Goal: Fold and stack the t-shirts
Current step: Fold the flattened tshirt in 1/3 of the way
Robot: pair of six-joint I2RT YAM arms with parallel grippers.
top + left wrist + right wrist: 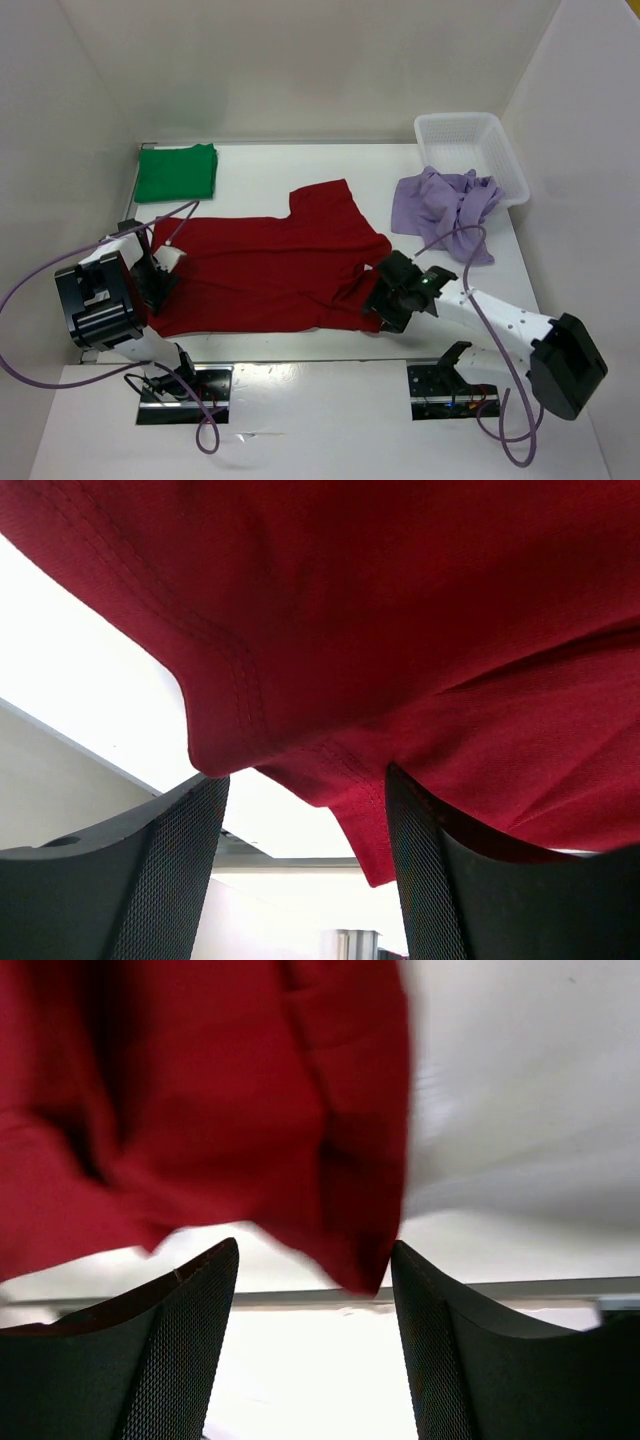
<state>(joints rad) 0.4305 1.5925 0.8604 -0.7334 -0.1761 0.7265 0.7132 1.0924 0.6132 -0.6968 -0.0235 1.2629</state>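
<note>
On the table (260, 170), a flat, creased dark red t-shirt (270, 270) between both arms' open jaws.

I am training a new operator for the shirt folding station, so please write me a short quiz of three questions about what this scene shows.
1. True or false: the green shirt lies folded at the far left corner of the table.
2. Fill the gap: the lavender shirt lies crumpled on the table, next to the white ____.
3. Which shirt lies spread out between the left gripper and the right gripper? A. green B. dark red C. lavender

Key
1. True.
2. basket.
3. B, the dark red shirt; both grippers are open at its edges.
</note>
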